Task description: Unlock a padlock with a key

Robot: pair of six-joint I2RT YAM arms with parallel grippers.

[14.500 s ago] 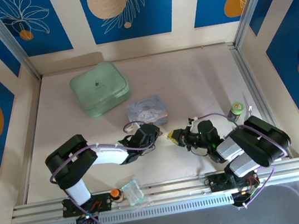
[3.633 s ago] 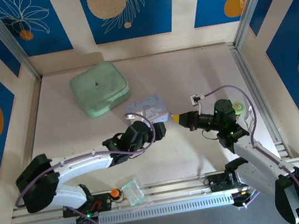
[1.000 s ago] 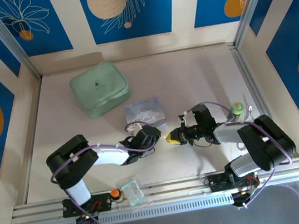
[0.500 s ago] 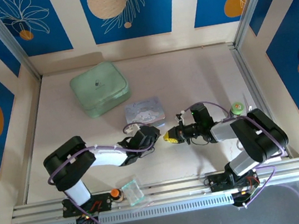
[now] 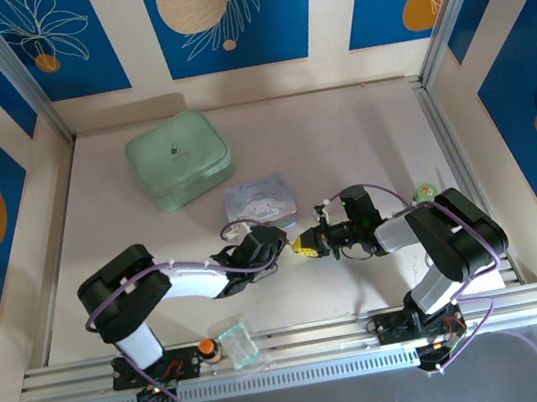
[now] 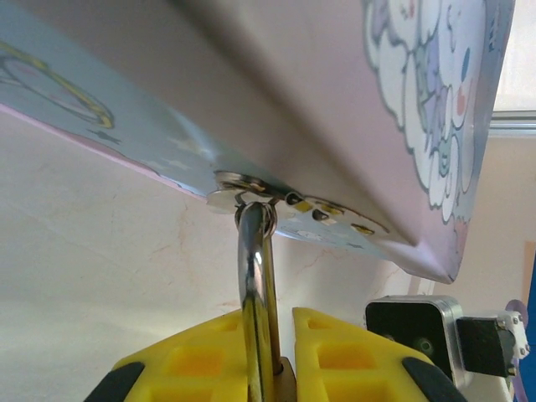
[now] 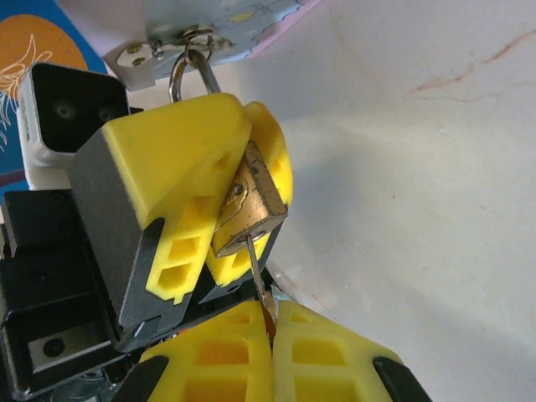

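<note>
The brass padlock [image 7: 249,205] hangs by its silver shackle [image 6: 255,285] from the hasp [image 6: 243,197] of the pastel cartoon tin [image 5: 260,200]. My left gripper [image 6: 280,368] is shut on the padlock body, with its yellow fingers [image 7: 172,159] on either side. My right gripper [image 7: 272,335] is shut on the key [image 7: 256,266], whose thin blade runs up into the bottom of the padlock. In the top view the left gripper [image 5: 280,243] and the right gripper [image 5: 308,246] meet tip to tip just below the tin.
A mint green box [image 5: 179,159] lies at the back left. By the right rail stands a small green-capped bottle [image 5: 426,194]. A clear plastic cup [image 5: 237,344] and an orange knob [image 5: 208,348] sit on the front rail.
Over the last second my right gripper has slid a little to the left with the key, closing onto the padlock. The left gripper has stayed put.
</note>
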